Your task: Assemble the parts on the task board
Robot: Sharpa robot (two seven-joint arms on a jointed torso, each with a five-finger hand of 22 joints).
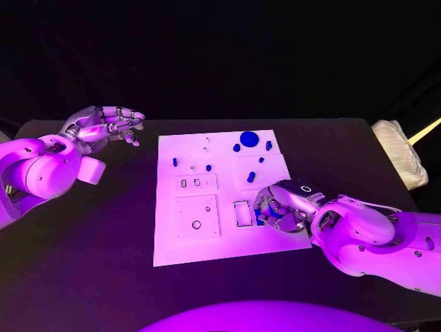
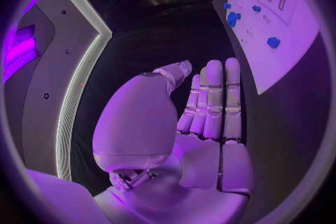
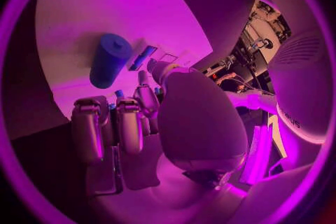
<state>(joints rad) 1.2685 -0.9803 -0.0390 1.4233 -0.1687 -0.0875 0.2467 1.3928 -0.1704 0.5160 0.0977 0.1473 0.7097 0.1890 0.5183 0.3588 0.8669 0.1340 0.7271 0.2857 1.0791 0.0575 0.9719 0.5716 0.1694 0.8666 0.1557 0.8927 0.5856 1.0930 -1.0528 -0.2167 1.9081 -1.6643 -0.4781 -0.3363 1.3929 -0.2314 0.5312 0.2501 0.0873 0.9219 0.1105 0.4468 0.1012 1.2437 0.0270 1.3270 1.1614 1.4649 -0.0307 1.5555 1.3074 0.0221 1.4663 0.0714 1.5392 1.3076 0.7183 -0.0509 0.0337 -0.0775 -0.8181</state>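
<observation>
The white task board [image 1: 185,242] lies in the middle of the black table. Several small blue parts stand on its far half, among them a round disc [image 1: 249,138] and a peg [image 1: 251,177]. My right hand [image 1: 280,206] is held well above the board's right edge, beside a rectangular recess [image 1: 242,213], with its fingers curled. A blue cylinder [image 3: 108,60] lies on the board just past its fingertips [image 3: 129,109]; they do not touch it. My left hand [image 1: 105,126] hangs off the board's far left corner, fingers straight and together, holding nothing. The board [image 2: 294,61] and blue parts [image 2: 274,42] also show beyond it.
A pale folded cloth [image 1: 400,152] lies at the table's right edge. The near half of the board holds square inset plates [image 1: 196,215] with holes. Bare black table [image 1: 80,242] stretches to the left and front of the board.
</observation>
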